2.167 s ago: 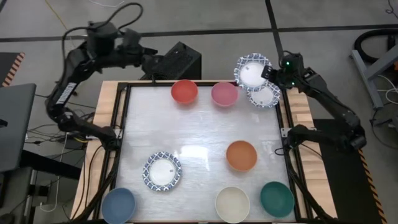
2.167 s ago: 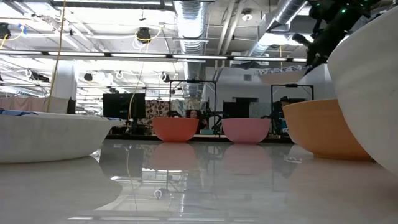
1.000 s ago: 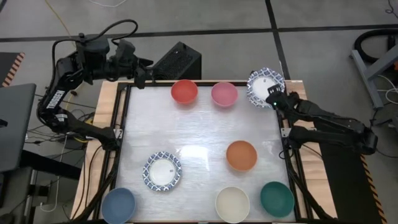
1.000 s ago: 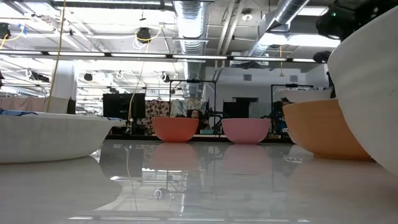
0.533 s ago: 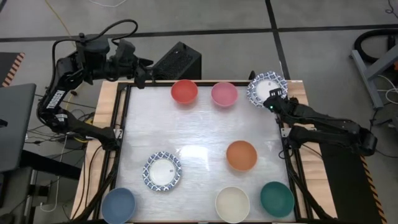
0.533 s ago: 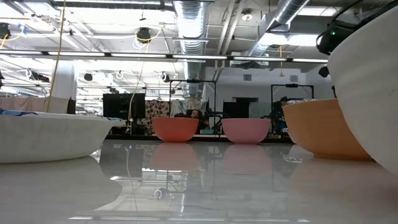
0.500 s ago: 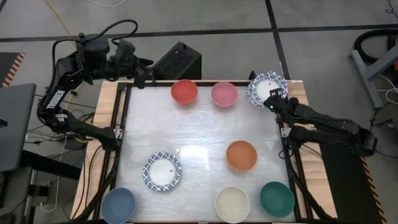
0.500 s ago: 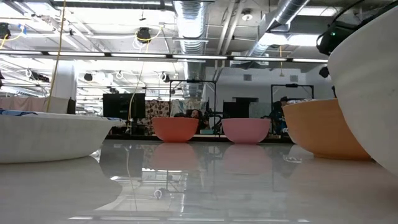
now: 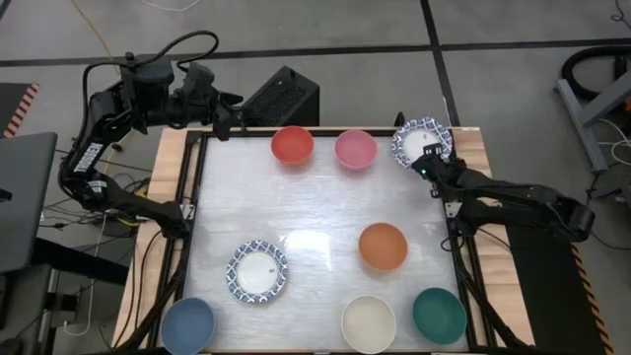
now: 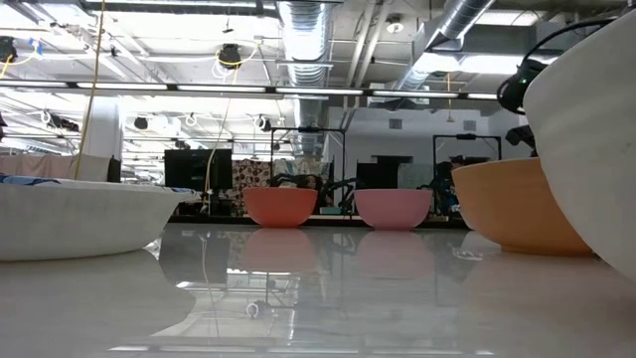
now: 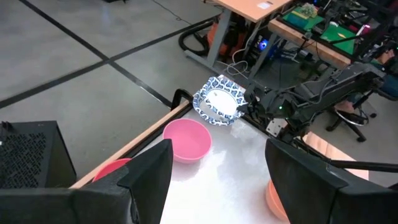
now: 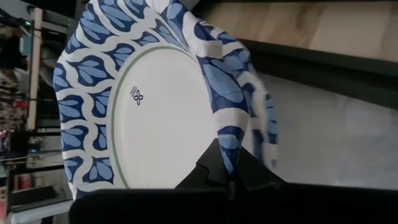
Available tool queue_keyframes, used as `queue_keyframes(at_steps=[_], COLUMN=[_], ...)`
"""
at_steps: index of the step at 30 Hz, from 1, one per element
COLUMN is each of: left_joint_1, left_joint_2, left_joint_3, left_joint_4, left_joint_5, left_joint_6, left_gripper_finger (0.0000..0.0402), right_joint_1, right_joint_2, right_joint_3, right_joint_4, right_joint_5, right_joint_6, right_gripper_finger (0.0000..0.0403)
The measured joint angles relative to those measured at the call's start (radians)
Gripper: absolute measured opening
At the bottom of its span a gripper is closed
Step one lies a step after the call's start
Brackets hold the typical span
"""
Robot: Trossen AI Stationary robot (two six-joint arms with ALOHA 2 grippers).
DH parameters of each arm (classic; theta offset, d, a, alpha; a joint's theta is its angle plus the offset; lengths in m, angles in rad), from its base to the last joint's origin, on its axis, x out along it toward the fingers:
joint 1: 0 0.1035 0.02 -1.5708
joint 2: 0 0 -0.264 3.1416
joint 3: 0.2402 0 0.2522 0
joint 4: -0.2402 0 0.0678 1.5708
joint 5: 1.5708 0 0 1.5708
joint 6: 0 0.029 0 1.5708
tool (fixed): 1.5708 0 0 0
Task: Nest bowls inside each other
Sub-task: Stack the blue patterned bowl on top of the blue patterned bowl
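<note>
A white bowl with a blue patterned rim is at the table's far right corner, with my right gripper shut on it. The left wrist view shows that bowl tilted. Whether another bowl lies under it I cannot tell. Red and pink bowls stand along the far edge, and an orange one sits right of centre. A second patterned bowl stands at near left. Blue, cream and teal bowls line the near edge. My left gripper waits open, raised beyond the far left corner. My right gripper pinches the patterned bowl's rim between its two fingers, on the side toward the table's near right. The fingers slant down at it from that side. The bowl is tilted; whether its base rests on the table I cannot tell.
A black frame borders the glossy white table top, with wooden strips outside it. A black box stands beyond the far edge near my left arm. The table's middle, between the far bowls and the orange one, holds nothing.
My right gripper has sunk toward the table at the far right corner, turning a lot, and kept its hold on the patterned bowl, which stays at that corner.
</note>
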State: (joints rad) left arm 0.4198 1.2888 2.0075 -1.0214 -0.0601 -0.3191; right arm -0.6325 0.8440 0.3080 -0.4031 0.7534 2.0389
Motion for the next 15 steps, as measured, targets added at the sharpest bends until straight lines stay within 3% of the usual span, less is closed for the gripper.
queue_keyframes(at_steps=[15], left_joint_1=[0.0], left_joint_2=[0.0], left_joint_3=[0.0], left_joint_4=[-0.015], left_joint_5=[-0.005], left_joint_6=[0.001], left_gripper_finger=[0.0245], right_joint_1=[-0.023], right_joint_2=[0.138], right_joint_3=[0.0], right_joint_4=[0.097], right_joint_5=[-0.045], right_joint_6=[-0.003], right_gripper_finger=[0.0006])
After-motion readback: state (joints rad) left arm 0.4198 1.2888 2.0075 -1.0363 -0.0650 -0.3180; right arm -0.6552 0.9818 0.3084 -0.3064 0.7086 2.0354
